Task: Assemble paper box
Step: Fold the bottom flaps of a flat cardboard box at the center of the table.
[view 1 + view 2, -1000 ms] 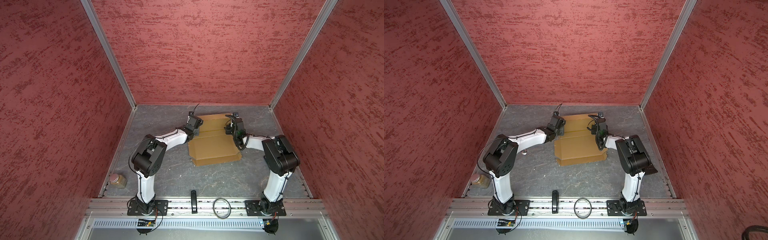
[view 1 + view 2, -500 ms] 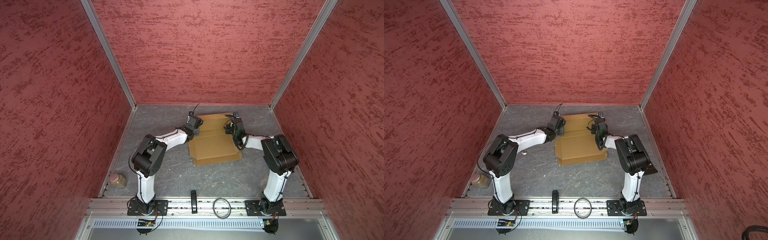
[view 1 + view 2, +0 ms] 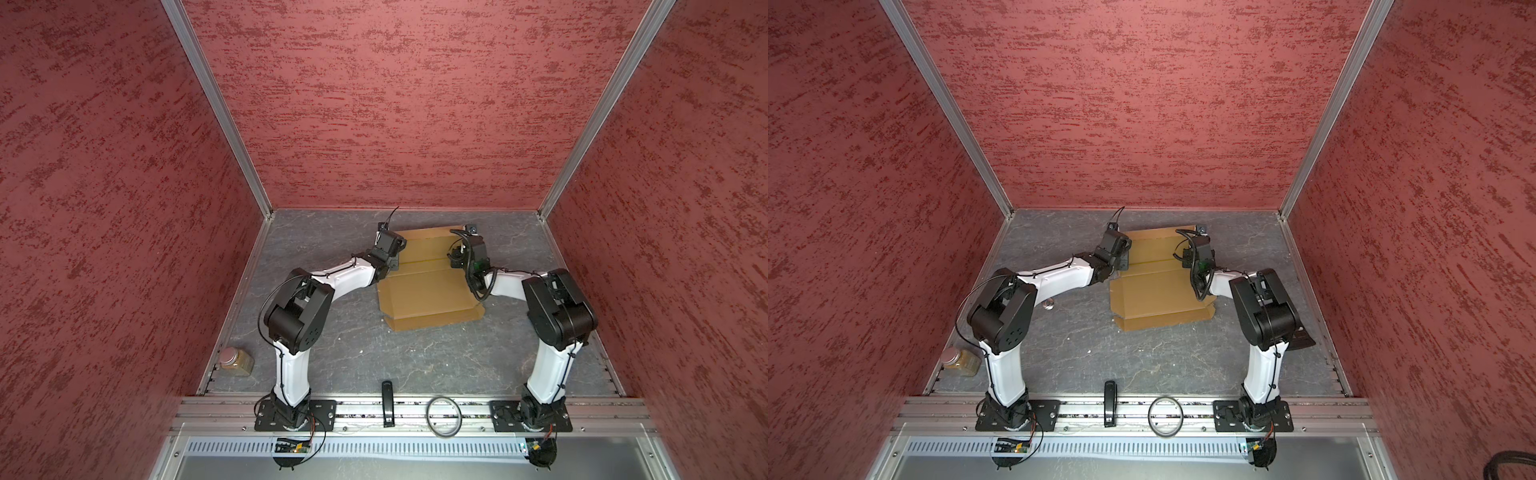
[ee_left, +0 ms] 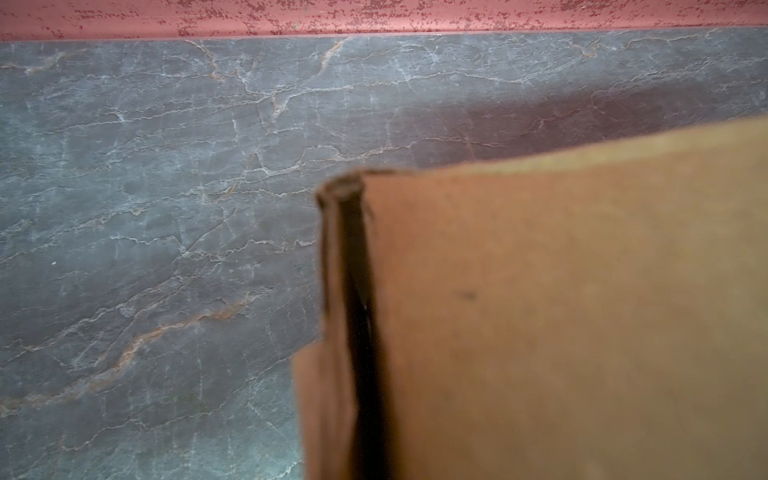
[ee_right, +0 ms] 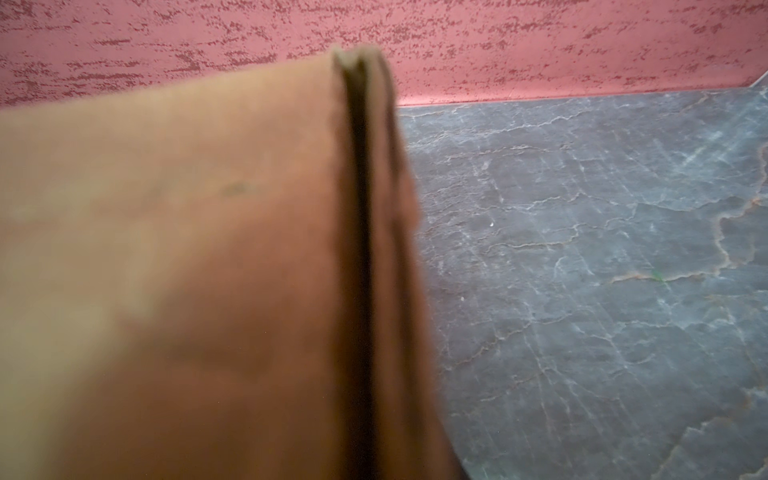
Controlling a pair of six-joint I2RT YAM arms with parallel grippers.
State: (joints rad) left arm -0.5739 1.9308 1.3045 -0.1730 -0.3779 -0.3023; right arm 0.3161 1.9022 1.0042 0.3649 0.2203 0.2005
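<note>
**Both claws at the sides of the paper box**

The paper box (image 3: 424,291) is seen lying toward the back of the grey marbled bench (image 3: 332,353), between the two arms. The left claw (image 3: 397,247) is set against its left edge and the right claw (image 3: 459,251) against its right edge. Both are placed at the far half of the cardboard, and the near half lies in front of them.

From the left wrist camera the paper box (image 4: 561,311) is seen close up and blurred. A doubled side wall is shown, with a dark gap between its two layers. The same is seen of the paper box (image 5: 187,249) from the right wrist camera. The fingers are covered by cardboard in both wrist views.

The left claw is closed, but whether cardboard is pinched in it cannot be told. Whether the right claw is open or closed cannot be told either.

The box is made of plain tan-brown cardboard. Creases are seen running across it from side to side. A narrow flap is laid flat along the near edge, with angled cuts at its right corner.
</note>
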